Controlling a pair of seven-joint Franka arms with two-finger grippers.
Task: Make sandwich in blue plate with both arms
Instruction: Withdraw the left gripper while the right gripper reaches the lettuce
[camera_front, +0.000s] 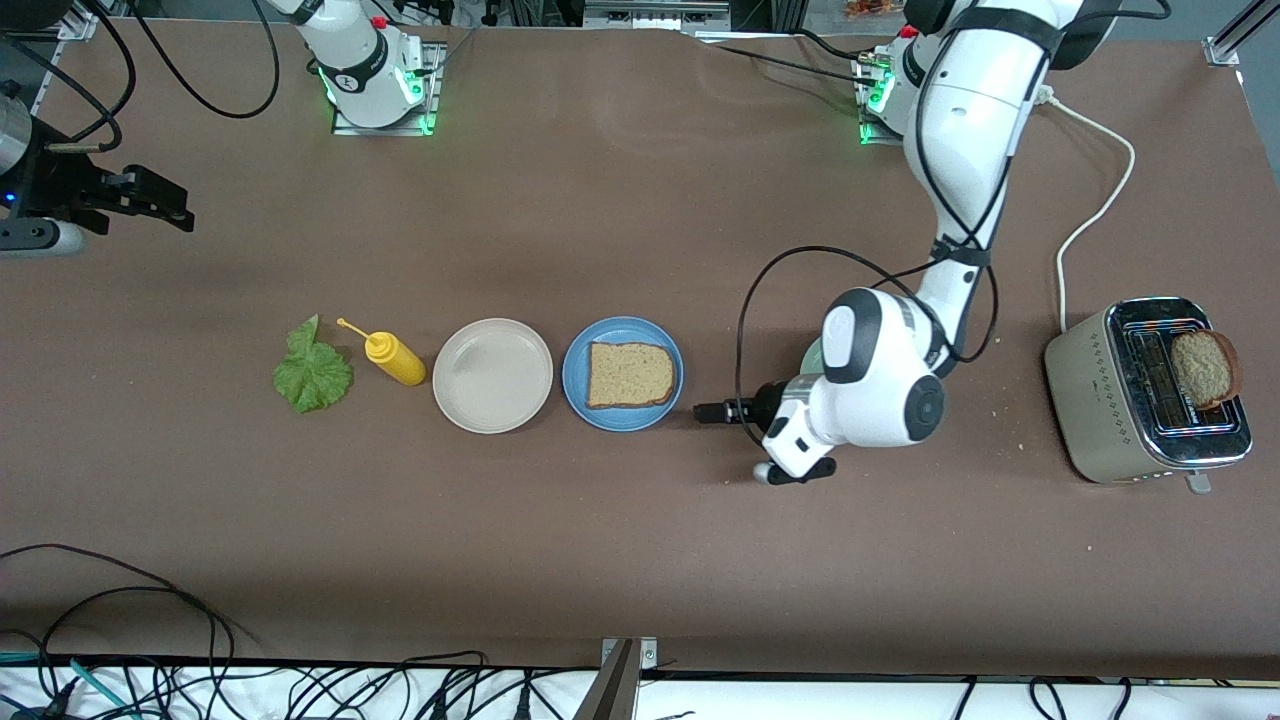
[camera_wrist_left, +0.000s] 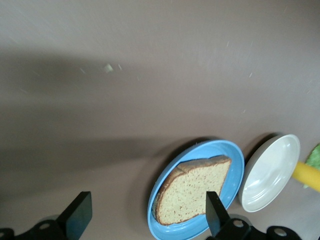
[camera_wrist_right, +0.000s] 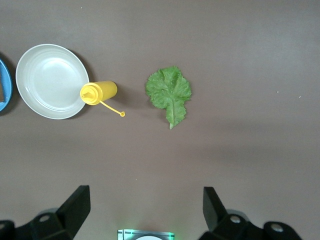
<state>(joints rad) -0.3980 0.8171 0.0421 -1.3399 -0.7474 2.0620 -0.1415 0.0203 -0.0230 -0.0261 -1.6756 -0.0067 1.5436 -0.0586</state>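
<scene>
One slice (camera_front: 628, 374) of bread lies flat in the blue plate (camera_front: 575, 385), just below the frame's centre in the front view, with nothing on it yet, so I judge the sandwich barely begun; the lettuce (camera_front: 312, 370) lies on the table at centre-left, with the bottle (camera_front: 394, 359) and a beige plate (camera_front: 492, 375) between it and the blue plate; a second slice (camera_front: 1204, 368) stands in the toaster (camera_front: 1146, 392) at the right edge. The left gripper (camera_front: 795, 470) hangs low over the table just beside the blue plate, toward the toaster; its fingers (camera_wrist_left: 78, 214) stand spread with nothing between them. The right gripper (camera_front: 155, 205) is at the upper left of the frame, waiting over the table; its fingers (camera_wrist_right: 75, 205) are likewise spread and empty, and its wrist view looks straight down on the leaf. The lettuce likely goes on next; it lies toward the right arm's end, well apart from the left gripper, so the right arm is the nearer; the leaf's stem line runs roughly toward and away from the front camera.
</scene>
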